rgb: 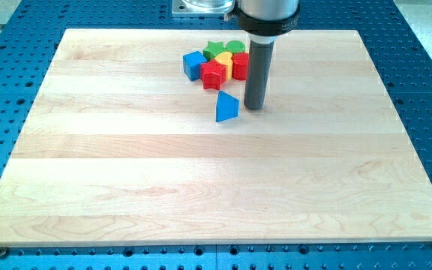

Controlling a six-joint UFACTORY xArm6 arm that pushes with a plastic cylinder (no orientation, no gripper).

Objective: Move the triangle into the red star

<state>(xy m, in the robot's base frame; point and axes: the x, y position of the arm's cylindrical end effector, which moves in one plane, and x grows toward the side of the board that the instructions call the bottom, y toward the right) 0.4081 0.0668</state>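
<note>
A blue triangle [226, 108] lies on the wooden board [201, 187], a little below a cluster of blocks near the view's top. The red star [214, 73] sits at the lower left of that cluster, just above the triangle. My tip [254, 106] rests on the board right beside the triangle, on its right; whether it touches it I cannot tell. The dark rod rises from there and hides part of the cluster's right side.
The cluster also holds a blue cube [194, 64], a green star [215, 50], a green round block [235, 47], a yellow block [227, 63] and a red block [240, 66]. A blue perforated table [6, 90] surrounds the board.
</note>
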